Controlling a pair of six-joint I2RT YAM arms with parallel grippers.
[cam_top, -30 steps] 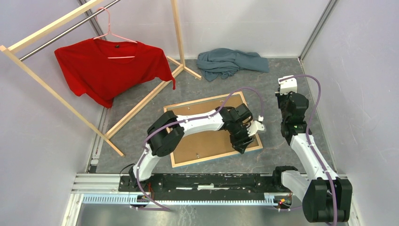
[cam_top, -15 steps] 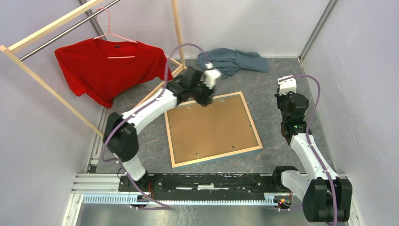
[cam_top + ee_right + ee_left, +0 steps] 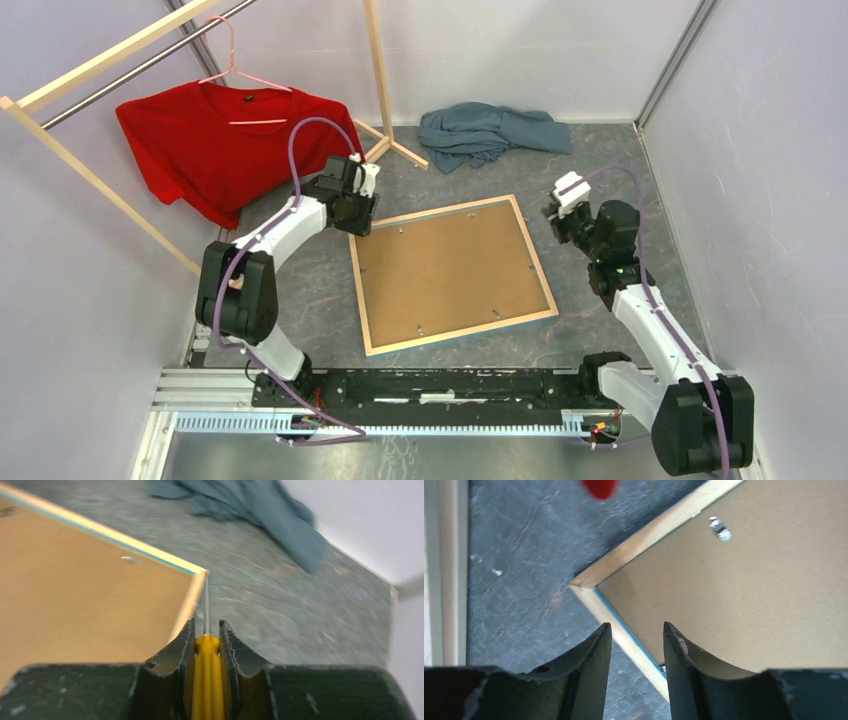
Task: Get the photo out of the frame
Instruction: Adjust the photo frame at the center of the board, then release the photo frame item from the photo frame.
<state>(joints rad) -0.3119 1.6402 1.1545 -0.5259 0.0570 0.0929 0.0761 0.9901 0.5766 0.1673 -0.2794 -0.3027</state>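
Observation:
The frame (image 3: 357, 295) lies face down on the table, pale wood edges up, with the brown backing board (image 3: 450, 265) filling it. The photo is hidden under the board. My left gripper (image 3: 358, 222) is open over the frame's far left corner. In the left wrist view the gripper (image 3: 636, 630) straddles the frame's left rail (image 3: 644, 530), with a thin blue line beside the board (image 3: 749, 590). My right gripper (image 3: 553, 215) is shut on a yellow-handled screwdriver (image 3: 206, 680). In the right wrist view the gripper (image 3: 206, 625) points the screwdriver's shaft at the frame's far right corner (image 3: 115, 534).
A wooden clothes rack's foot (image 3: 300, 220) runs just left of the frame and shows in the left wrist view (image 3: 449, 570). A red T-shirt (image 3: 230, 140) hangs on the rack. A blue-grey cloth (image 3: 490, 130) lies at the back. A metal tab (image 3: 719, 528) sits on the board.
My left arm swung from the frame's near right side across its far edge to the far left corner. My right gripper moved left toward the frame's far right corner.

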